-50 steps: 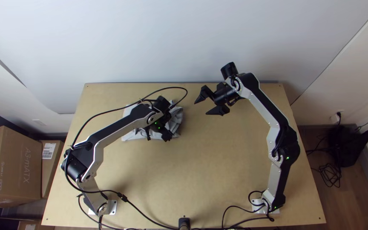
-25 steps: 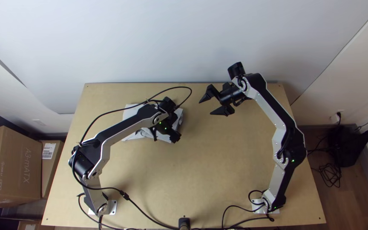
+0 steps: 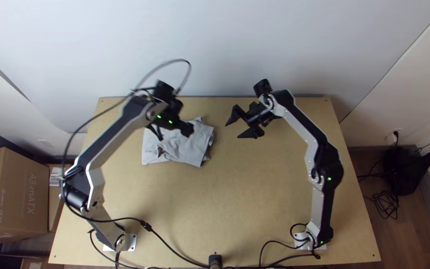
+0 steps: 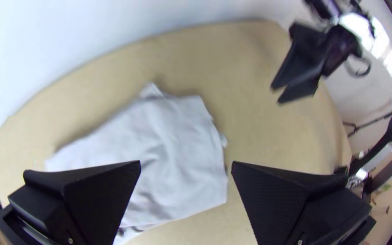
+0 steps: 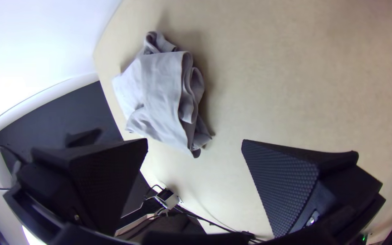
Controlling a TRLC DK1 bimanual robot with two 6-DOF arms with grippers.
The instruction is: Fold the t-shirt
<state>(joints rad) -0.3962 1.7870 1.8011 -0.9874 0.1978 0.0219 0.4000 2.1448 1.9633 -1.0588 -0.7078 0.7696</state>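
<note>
The gray t-shirt (image 3: 187,149) lies folded and wrinkly on the worktop (image 3: 255,199), below the left claw (image 3: 174,134). That claw and the right claw (image 3: 233,131), off to the side, are wide open, holding nothing.

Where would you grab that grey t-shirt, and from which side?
I'd take the t-shirt by its layered edge, coming from the side facing the right arm: the folds stack loosely there, probably offering something to pinch, while the top looks flatter.
</note>
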